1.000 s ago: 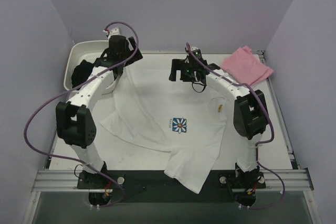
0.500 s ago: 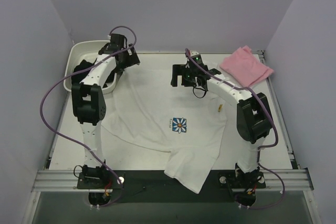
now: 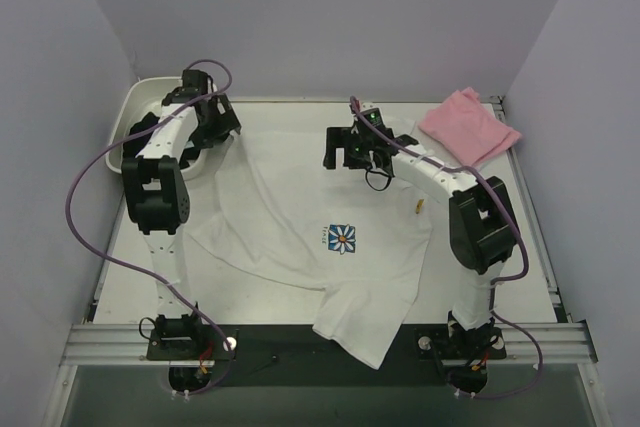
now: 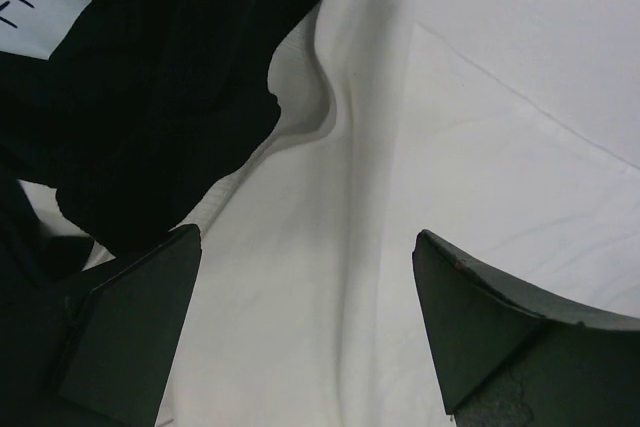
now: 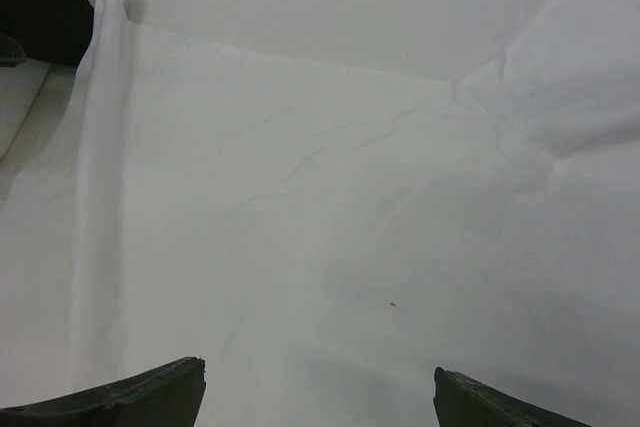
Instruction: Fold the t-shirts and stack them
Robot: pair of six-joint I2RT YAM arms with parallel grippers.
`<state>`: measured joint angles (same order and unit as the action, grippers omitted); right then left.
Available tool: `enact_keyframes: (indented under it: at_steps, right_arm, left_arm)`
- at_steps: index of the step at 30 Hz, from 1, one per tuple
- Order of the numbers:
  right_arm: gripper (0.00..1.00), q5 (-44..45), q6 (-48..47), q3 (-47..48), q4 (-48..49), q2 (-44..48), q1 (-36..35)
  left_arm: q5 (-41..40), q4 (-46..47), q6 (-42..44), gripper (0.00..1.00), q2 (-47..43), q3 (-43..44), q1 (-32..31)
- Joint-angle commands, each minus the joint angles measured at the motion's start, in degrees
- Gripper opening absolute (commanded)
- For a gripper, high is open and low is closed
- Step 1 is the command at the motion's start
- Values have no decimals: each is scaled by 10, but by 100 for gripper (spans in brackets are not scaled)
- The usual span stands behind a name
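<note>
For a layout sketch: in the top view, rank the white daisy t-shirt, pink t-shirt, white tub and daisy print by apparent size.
Largest: white daisy t-shirt.
Next: white tub and pink t-shirt, unranked, since the tub is partly hidden.
Smallest: daisy print.

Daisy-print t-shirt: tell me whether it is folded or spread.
Spread out. The daisy-print t-shirt lies open across the table, print up, one part over the near edge.

Nothing here can be read for certain. The white t-shirt (image 3: 290,212) carries a blue-and-white daisy print (image 3: 343,238); a tiny mark at the flower's 9 o'clock is too small to read. The yellow tag (image 3: 418,205), at the flower's 2 o'clock, is blurred. A white label (image 4: 35,12) on black cloth (image 4: 160,87) shows only cut-off black strokes.
</note>
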<state>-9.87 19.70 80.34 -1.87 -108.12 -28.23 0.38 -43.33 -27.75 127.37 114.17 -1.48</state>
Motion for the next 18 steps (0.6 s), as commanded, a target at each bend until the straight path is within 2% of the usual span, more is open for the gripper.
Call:
enact_keyframes:
  at_steps: [1,7,9,12,18]
  right_arm:
    - [100,1,5,11,14,5,-11]
    - [100,12,-4,10,12,7,-23]
    - [100,13,-10,16,0,5,-27]
    - [100,27,-21,38,-39,-10,-30]
    - [100,36,-19,33,-43,-37,-7]
  left_arm:
    - [-10,-27,27,97,13,-3,38]
    - [-1,-15,33,98,-4,-18,62]
    - [62,6,27,97,-25,-25,57]
    - [112,4,17,97,-56,-22,46]
    - [99,11,0,97,-161,-69,19]
